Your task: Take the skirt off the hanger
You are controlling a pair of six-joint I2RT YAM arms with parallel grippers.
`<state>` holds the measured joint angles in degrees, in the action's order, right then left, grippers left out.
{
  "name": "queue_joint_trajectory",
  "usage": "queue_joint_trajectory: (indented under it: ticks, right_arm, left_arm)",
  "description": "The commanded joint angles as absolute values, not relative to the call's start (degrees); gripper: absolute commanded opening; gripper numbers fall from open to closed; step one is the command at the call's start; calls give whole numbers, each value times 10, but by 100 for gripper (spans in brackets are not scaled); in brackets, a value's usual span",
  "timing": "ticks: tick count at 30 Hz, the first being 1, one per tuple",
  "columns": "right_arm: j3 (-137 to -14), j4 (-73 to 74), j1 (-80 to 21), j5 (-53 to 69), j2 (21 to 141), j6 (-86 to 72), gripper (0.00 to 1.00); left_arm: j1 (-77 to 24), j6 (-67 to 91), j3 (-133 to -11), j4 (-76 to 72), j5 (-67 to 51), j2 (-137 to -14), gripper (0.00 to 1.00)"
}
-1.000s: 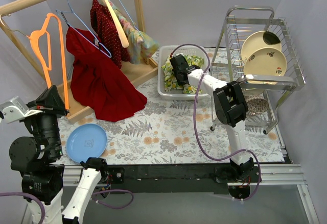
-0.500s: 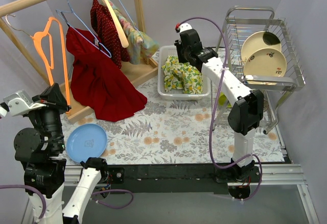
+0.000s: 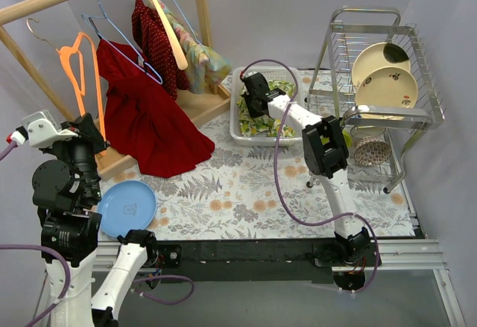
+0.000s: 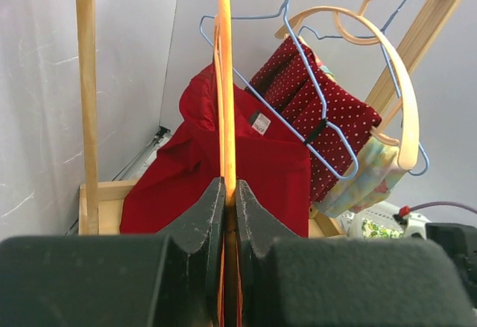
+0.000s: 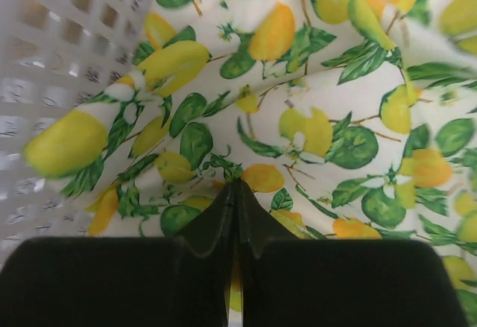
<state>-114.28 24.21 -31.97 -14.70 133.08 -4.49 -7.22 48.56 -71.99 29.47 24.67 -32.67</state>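
The lemon-print skirt (image 3: 262, 122) lies bunched in the white basket (image 3: 237, 135). It fills the right wrist view (image 5: 335, 118), with the basket wall (image 5: 45, 29) at the left. My right gripper (image 3: 252, 102) (image 5: 237, 184) is down in the basket, shut and empty against the skirt. The bare orange hanger (image 3: 97, 115) (image 4: 226, 81) stands upright at the left, its hook just under the wooden rail. My left gripper (image 3: 89, 127) (image 4: 229, 185) is shut on the hanger's lower bar.
A red garment (image 3: 145, 122) hangs on a blue wire hanger, beside a red polka-dot garment (image 3: 153, 36) and a floral one (image 3: 200, 60) on a wooden hanger. A blue plate (image 3: 125, 206) lies front left. A wire dish rack (image 3: 380, 118) with plates stands at the right.
My right gripper rose above the basket, then came back down into it onto the skirt. My left gripper moved the orange hanger slightly right and down, nearer the red garment.
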Motion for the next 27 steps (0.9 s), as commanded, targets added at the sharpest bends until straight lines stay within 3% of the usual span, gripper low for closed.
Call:
queue_joint_trajectory:
  ticks: [1,9,12,17,22,25,27]
  right_arm:
    - [-1154,247,-314,-146,1341,-48,8]
    - [-1140,260,-316,-123,1255,-44,12]
    - [-1121,265,-323,-116,1204,-47,19]
    - [-1077,263,-352,-102,1109,-47,43]
    - [-1006,251,-403,-94,999,-43,85]
    - [-958,229,-441,-89,928,-48,98]
    - [-940,222,-467,-88,896,-51,98]
  left_arm:
    - [-70,470,-747,276,264,-340,0]
    - [-70,429,-759,269,272,-359,0]
    - [-70,390,-759,263,244,-358,0]
    - [-70,358,-755,252,211,-356,0]
    - [-70,321,-758,213,278,-378,0]
    - [-70,295,-762,186,333,-403,0]
    - [-70,284,-763,182,362,-423,0]
